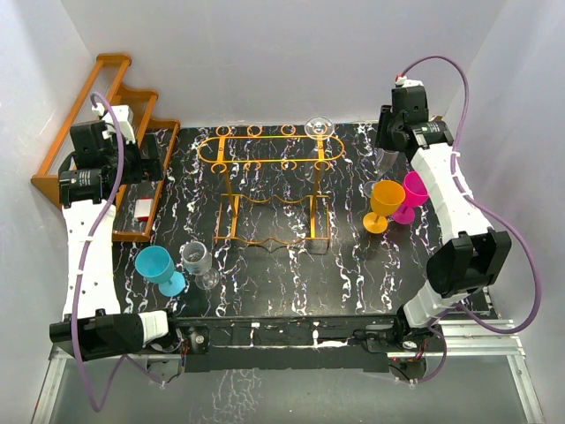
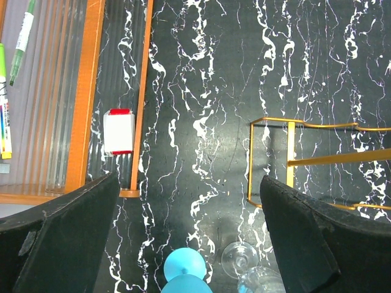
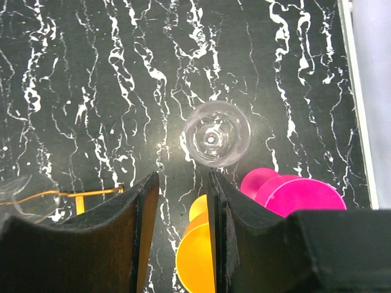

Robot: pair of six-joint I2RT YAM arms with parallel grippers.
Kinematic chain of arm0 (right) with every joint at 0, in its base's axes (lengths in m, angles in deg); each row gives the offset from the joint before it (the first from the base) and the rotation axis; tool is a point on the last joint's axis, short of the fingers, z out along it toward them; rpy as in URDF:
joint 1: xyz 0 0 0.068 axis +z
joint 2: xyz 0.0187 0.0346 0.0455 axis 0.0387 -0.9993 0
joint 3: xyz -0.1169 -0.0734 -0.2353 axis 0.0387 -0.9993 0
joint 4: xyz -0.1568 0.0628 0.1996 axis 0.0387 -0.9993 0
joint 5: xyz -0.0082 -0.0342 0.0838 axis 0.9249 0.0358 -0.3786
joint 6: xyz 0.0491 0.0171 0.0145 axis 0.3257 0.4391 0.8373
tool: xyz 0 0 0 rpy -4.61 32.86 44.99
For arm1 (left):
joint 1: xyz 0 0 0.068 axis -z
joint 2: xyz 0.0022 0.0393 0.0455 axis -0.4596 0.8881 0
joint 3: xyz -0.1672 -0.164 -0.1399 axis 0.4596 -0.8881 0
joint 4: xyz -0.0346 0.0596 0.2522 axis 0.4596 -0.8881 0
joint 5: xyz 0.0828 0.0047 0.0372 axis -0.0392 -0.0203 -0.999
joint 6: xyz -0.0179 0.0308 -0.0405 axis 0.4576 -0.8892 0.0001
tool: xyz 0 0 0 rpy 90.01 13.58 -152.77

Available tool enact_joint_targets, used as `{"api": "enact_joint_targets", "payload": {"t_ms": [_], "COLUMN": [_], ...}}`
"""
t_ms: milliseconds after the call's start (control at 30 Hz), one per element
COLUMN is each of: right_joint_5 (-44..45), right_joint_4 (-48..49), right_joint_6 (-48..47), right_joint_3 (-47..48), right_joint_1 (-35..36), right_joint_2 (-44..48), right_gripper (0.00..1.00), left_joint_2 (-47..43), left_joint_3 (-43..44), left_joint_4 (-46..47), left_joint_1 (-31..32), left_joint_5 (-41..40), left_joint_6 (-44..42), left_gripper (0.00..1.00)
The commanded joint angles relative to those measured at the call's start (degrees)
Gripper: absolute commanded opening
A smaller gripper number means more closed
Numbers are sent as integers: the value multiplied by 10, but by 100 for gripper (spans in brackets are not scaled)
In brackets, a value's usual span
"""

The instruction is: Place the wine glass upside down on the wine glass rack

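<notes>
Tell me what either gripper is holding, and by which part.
Nothing. Left gripper is wide open and empty; right gripper has nothing between its fingers.

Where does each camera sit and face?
Top external: above and behind the robot, looking down on the black marbled table; left arm and right arm show.
Left wrist: faces down past its open left gripper at a turquoise plastic goblet.
Right wrist: faces down past the right gripper at a clear wine glass.
Shared: top and left wrist both show the orange-gold wire rack.
</notes>
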State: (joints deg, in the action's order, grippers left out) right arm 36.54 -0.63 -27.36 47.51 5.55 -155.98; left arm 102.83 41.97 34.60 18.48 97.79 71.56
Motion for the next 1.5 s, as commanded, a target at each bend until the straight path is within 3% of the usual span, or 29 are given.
{"api": "enact_joint_targets", "payload": {"t_ms": [0,800,867,900,933,967,1167,1467], "right_joint_5": [38,-16,-16,-17,-17,-17,-5,-29], "right_joint_4": [26,25,17,13,9,3,26,190], "right_joint_6": [-15,-19,-23,-23,-23,-22,-11,16], "right_joint_3": [17,50,55,56,61,63,75,-17], "right_joint_1": [-1,-24,-23,-24,-24,-24,-24,-28], "right_joint_2": [-18,-137,-143,-145,-147,-146,-68,131], "right_gripper": [39,39,31,16,9,8,8,8], "left_joint_2": [-12,-2,-1,0,0,1,8,28], "left_joint_3": [-4,-16,-22,-24,-25,-25,7,111], "left_joint_4": [2,4,5,6,5,6,5,19], "left_joint_1": [-3,-3,-3,-3,-3,-3,-3,-3], "left_joint_5": [3,34,36,37,38,40,46,98], "left_joint_6": [3,1,1,1,2,2,7,38], "left_gripper": [97,97,97,97,97,97,97,97]}}
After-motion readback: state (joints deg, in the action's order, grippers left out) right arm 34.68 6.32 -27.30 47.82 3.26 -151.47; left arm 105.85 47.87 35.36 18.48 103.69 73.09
